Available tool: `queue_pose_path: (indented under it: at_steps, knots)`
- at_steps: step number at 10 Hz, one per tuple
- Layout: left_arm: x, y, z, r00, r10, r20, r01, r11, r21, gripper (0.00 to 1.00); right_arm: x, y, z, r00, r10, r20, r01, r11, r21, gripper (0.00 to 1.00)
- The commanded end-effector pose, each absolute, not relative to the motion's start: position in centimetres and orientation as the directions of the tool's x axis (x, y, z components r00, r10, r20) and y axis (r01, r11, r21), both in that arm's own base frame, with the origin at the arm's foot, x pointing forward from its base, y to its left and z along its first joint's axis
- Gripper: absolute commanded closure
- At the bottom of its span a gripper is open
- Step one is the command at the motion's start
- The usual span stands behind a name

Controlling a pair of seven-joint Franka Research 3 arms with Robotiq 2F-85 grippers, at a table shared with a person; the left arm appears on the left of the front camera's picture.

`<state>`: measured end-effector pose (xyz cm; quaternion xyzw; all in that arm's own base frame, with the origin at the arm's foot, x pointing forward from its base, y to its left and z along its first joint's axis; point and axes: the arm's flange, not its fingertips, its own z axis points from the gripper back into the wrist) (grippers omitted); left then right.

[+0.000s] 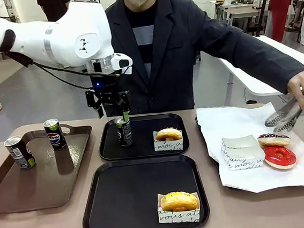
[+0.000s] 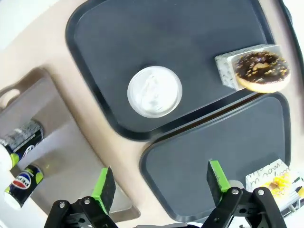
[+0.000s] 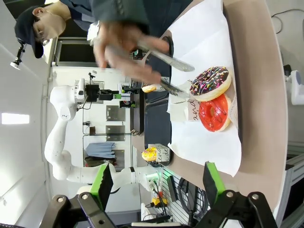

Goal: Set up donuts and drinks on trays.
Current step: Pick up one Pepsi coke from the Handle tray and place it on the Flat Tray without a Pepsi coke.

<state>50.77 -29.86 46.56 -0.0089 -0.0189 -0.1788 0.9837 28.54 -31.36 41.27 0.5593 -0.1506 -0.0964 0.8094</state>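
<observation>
Tan table (image 1: 44, 227): far tray (image 1: 142, 127) has 1 can (image 1: 124, 130), 1 donut (image 1: 168, 134). Left gripper (image 2: 160, 180) wide apart, empty, above can. Best lift straight up, no bump. Near tray (image 1: 127, 197) needs drink.

The left gripper (image 1: 118, 107) hangs just above the can (image 1: 124, 132), jaws spread wide; the right gripper (image 3: 154, 183) has its jaws spread too.

Findings, front view:
- Pepsi globe logo with the brand name on the drink can (image 1: 54, 134), left of centre, standing on the brown tray (image 1: 40, 184).
- Black script, partly legible:
  - "moi" on the centre donut sleeve (image 1: 168, 144).
  - "vous at" on the bottom donut sleeve (image 1: 178, 216).
  - "moi" on the empty sleeve (image 1: 243, 162), right.
</observation>
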Motion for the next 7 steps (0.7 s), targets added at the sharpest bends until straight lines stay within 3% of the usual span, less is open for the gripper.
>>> queue_pose_path:
  at_steps: [1, 4, 7]
  knots:
    - [46.7, -21.3, 47.4, 0.958, -0.278, 0.064, 0.283, 0.956, -0.081, 0.00, 28.5, -31.3, 41.3, 0.936, -0.324, 0.141, -0.020, 0.349, 0.937, 0.00]
    - [39.8, -11.2, 48.5, 0.982, -0.143, 0.120, 0.158, 0.979, -0.127, 0.00, 28.5, -31.3, 41.3, 0.936, -0.324, 0.141, -0.020, 0.349, 0.937, 0.00]
    - [39.6, -6.4, 48.8, 0.987, -0.112, 0.111, 0.126, 0.984, -0.127, 0.00, 28.5, -31.3, 41.3, 0.936, -0.324, 0.141, -0.020, 0.349, 0.937, 0.00]
